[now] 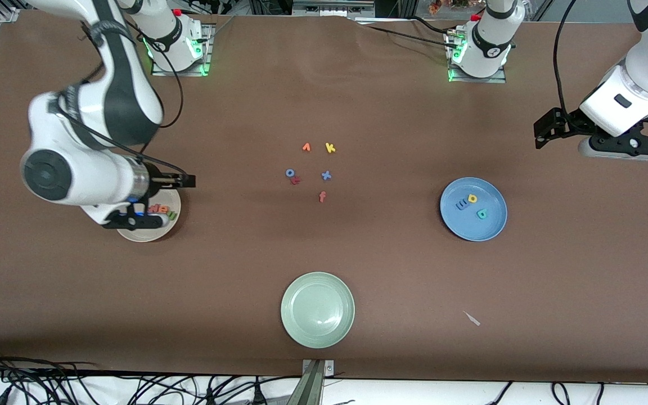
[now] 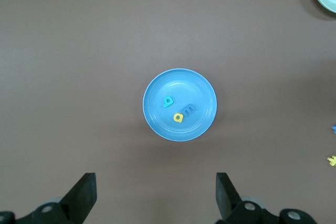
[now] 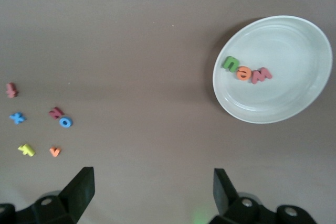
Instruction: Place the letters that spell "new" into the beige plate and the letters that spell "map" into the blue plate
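The n, e and w (image 3: 247,71) are seen in the beige plate (image 3: 294,103), the m, a and p (image 2: 179,110) in the blue plate (image 2: 157,124). Both the left gripper (image 2: 156,195) and right gripper (image 3: 152,192) are held released, fingers spread, above the worktop (image 1: 391,281).

Table (image 1: 391,270): plain brown | beige plate (image 3: 294,51): cream, holding green n (image 3: 230,64), orange e (image 3: 243,72), pink-red w (image 3: 261,75) | blue plate (image 2: 157,103): mid-blue, holding blue m (image 2: 189,110), yellow a (image 2: 179,117), teal p (image 2: 168,101) | third plate (image 1: 318,310): pale green

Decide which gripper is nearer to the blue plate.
Left. The left gripper hangs open above the table beside the blue plate; the right gripper, also open, is over the beige plate.
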